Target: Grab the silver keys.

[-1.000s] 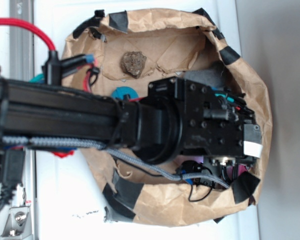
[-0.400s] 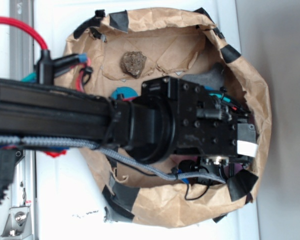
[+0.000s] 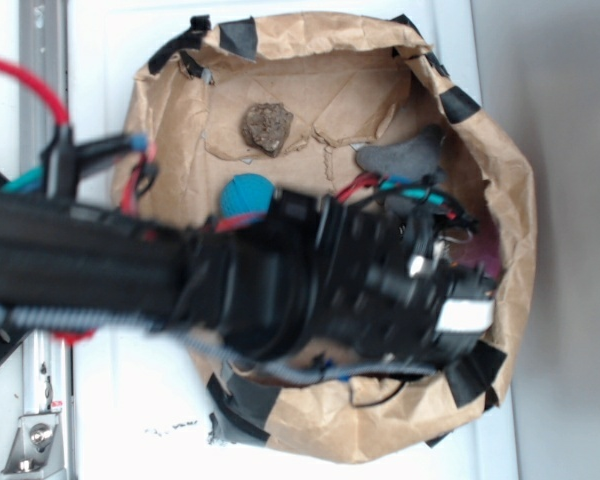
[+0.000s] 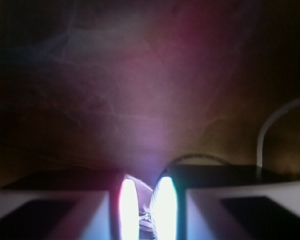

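Crumpled brown paper bowl [image 3: 500,180] — gripper [image 4: 145,210] nearly closed; metal glints between.

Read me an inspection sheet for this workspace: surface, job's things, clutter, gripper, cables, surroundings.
Surface: crumpled brown paper liner edged with black tape, on a white table.
Job's things: silver keys not clearly seen; a whitish wire arc in the wrist view may be their ring.
Clutter: blue ball, brown lump, grey plush toy.
Gripper: gripper fingers close together; grasp unclear.
Cables: red cable, teal wires on the arm.
Surroundings: metal rail at the left edge.
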{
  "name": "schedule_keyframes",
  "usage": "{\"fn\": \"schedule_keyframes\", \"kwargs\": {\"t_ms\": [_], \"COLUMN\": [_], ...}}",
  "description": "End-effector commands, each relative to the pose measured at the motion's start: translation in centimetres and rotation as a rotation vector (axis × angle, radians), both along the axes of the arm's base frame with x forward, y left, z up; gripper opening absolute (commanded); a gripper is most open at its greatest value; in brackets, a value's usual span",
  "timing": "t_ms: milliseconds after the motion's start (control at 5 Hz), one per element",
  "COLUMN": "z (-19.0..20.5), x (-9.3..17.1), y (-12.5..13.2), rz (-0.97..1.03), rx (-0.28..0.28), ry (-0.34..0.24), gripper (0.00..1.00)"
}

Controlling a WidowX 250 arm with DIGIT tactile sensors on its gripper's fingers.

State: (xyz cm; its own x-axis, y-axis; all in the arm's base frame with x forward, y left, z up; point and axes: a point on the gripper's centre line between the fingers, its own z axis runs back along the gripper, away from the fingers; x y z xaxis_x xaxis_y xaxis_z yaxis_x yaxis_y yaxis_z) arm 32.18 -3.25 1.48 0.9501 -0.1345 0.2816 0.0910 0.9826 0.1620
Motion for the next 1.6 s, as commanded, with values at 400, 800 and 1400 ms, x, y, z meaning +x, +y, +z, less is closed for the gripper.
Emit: {"fn": "schedule_keyframes", "kwargs": {"t_ms": [400,800,1400], "z": [-0.6,2.6,7.8], "x": [-1.9,-2.5,-8.0], "y": [-0.1,1.1,4.6], "rz": [-0.029,-0.024,-0.056], "rx": [-0.014,-0.059,-0.122], "ry": [0.021,0.035,0.04], "gripper": [0.0,0.0,0.0]}}
